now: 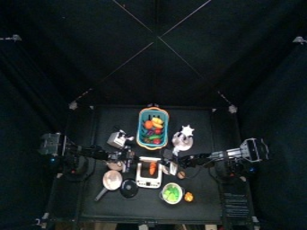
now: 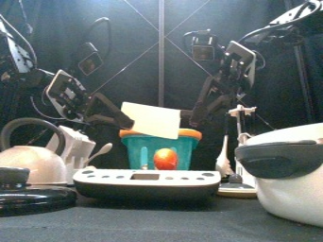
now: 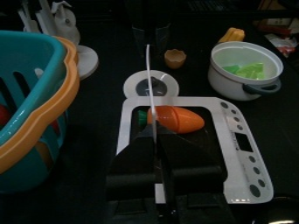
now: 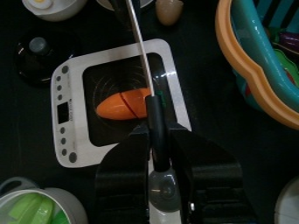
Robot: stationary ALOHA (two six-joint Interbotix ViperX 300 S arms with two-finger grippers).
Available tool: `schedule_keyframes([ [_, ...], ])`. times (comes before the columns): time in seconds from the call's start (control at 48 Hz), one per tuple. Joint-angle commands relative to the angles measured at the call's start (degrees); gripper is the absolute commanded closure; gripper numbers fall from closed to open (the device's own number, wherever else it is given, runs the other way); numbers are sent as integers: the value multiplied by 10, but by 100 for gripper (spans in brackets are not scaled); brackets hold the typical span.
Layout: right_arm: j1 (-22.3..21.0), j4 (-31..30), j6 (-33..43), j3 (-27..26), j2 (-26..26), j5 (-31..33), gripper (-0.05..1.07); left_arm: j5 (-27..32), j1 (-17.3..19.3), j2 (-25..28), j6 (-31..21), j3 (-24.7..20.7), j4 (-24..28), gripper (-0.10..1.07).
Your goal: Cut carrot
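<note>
The carrot (image 4: 122, 105) lies on the white board (image 4: 73, 74), long way across the blade. Right gripper (image 4: 149, 131) is clamped on a knife (image 4: 138, 52), right over the carrot's green-topped end. Left gripper (image 3: 155, 144) grips a thin blade (image 3: 149, 79) too, w/ carrot just ahead.

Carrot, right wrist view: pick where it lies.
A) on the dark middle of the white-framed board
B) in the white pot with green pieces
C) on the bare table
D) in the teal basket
A: the carrot lies on the board's dark middle, under the knife, outside the basket.
</note>
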Motion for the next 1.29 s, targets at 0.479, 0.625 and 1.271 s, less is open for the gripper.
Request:
schedule_keyframes([
  [0.479, 9, 16, 2, 3, -19, 11, 61, 7, -105, 21, -1, -1, -83, 69],
  [0.625, 9, 18, 2, 4, -18, 11, 61, 6, -121, 40, 0, -9, -103, 69],
  [1.271, -36, 7, 1, 66, -84, -65, 62, 7, -138, 64, -1, -36, -110, 69],
])
